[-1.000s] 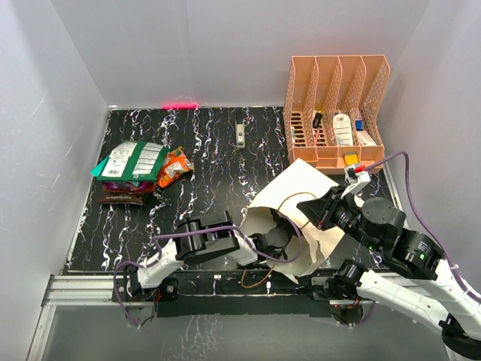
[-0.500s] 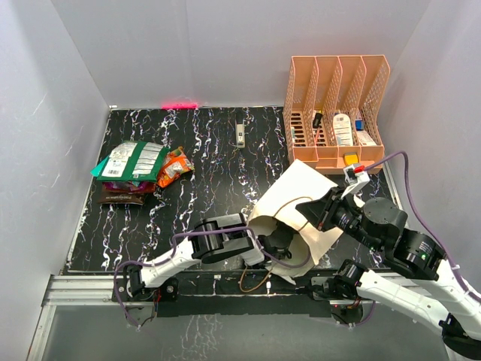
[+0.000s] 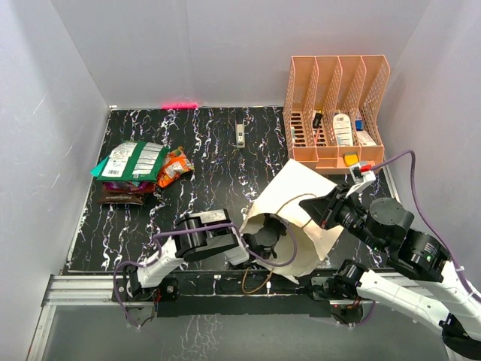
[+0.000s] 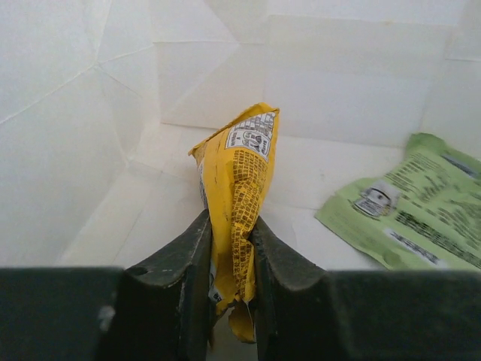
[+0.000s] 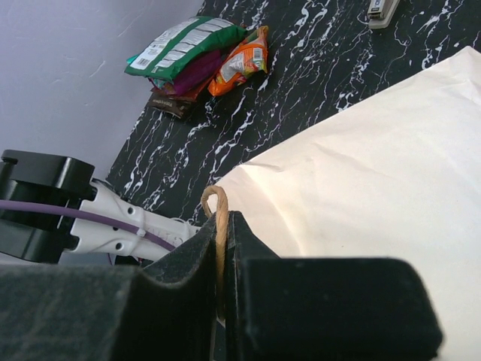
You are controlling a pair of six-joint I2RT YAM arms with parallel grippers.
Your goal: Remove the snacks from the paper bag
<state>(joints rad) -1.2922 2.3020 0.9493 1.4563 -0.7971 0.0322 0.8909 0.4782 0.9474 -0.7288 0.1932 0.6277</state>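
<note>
Yellow packet is pinched upright by the left gripper deep inside the paper bag; the bag's cord handle is clamped in the right gripper at its mouth.

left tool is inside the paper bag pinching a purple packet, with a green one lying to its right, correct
Not quite. The left tool pinches a yellow packet, not a purple one. The left wrist view shows it inside the paper bag, with the green packet lying to its right.
</note>
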